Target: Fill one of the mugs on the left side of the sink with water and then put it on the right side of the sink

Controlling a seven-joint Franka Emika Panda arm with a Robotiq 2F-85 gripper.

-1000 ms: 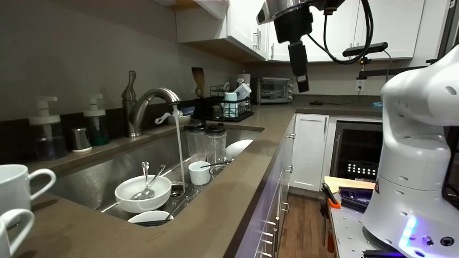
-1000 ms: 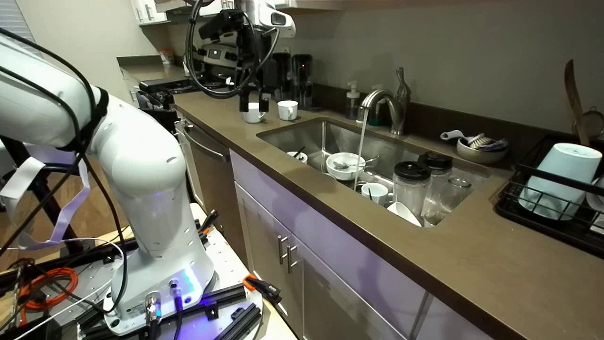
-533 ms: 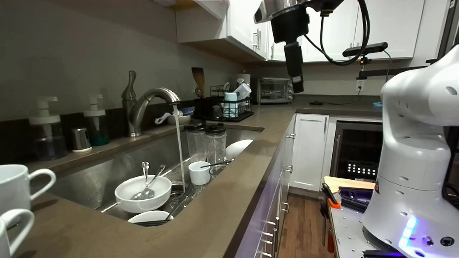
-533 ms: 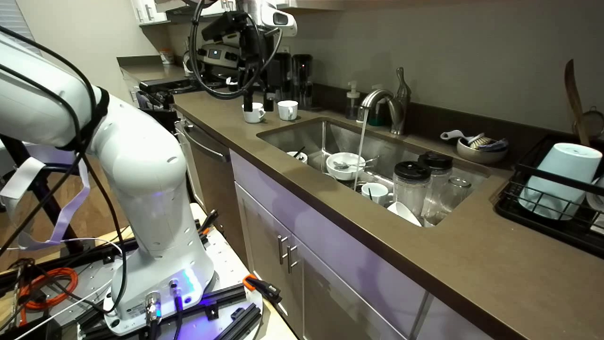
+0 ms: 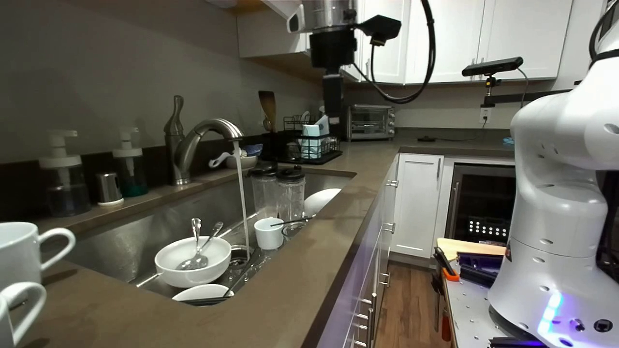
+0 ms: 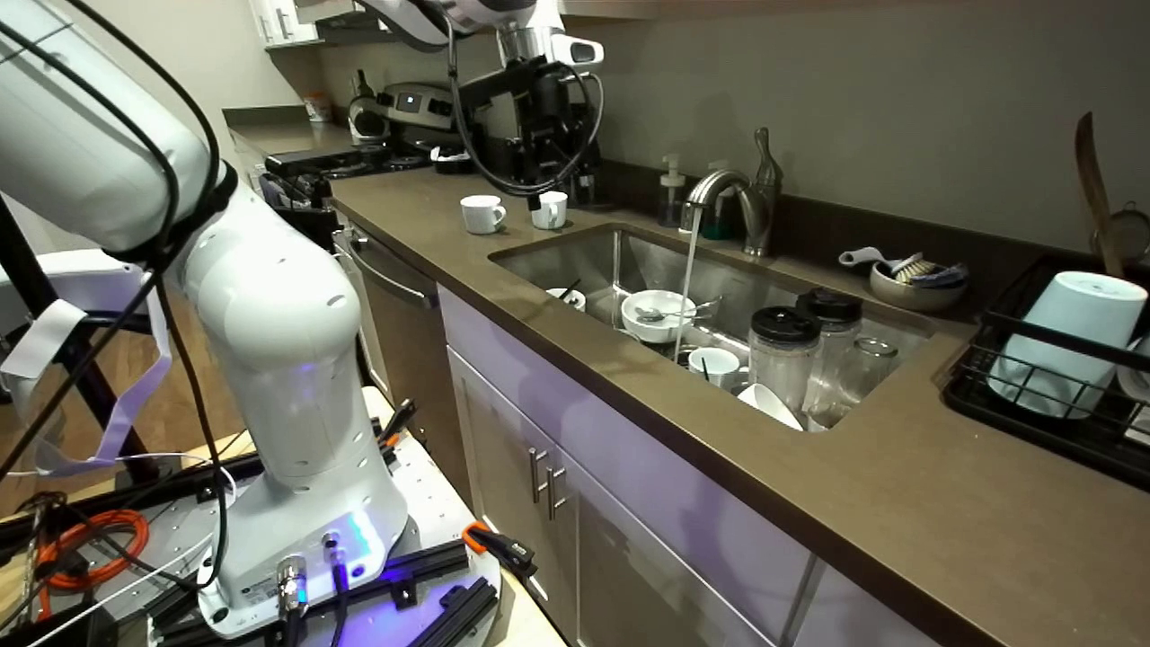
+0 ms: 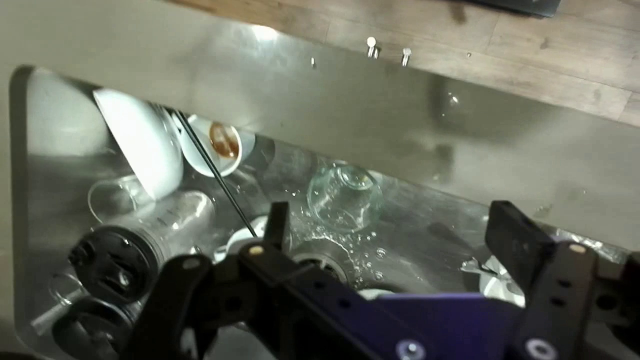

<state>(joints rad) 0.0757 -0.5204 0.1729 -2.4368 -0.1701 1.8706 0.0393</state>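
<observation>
Two white mugs stand upright on the counter beyond the far end of the sink in an exterior view: one nearer the front edge (image 6: 482, 216), one nearer the wall (image 6: 552, 212). Both are cut off at the left edge in an exterior view, one mug (image 5: 17, 256) behind the other (image 5: 6, 321). The steel sink (image 6: 746, 288) holds dishes, and water runs from its faucet (image 6: 719, 184). My gripper (image 7: 395, 225) is open, with nothing between its fingers, high above the sink. In an exterior view the gripper (image 6: 536, 198) overlaps the wall-side mug. The wrist view shows no counter mug.
The sink holds a white bowl with spoons (image 5: 191, 270), a small white cup (image 5: 269, 234), lidded jars (image 6: 783, 346) and a clear glass (image 7: 345, 197). Soap bottles (image 5: 63, 179) stand behind it. A dish rack (image 6: 1033, 395) stands at the opposite end of the sink.
The gripper has moved left in one exterior picture and slightly right in the other, and hangs more upright. It has swung across the wall-side mug's line of sight. Mugs and running water are unchanged.
</observation>
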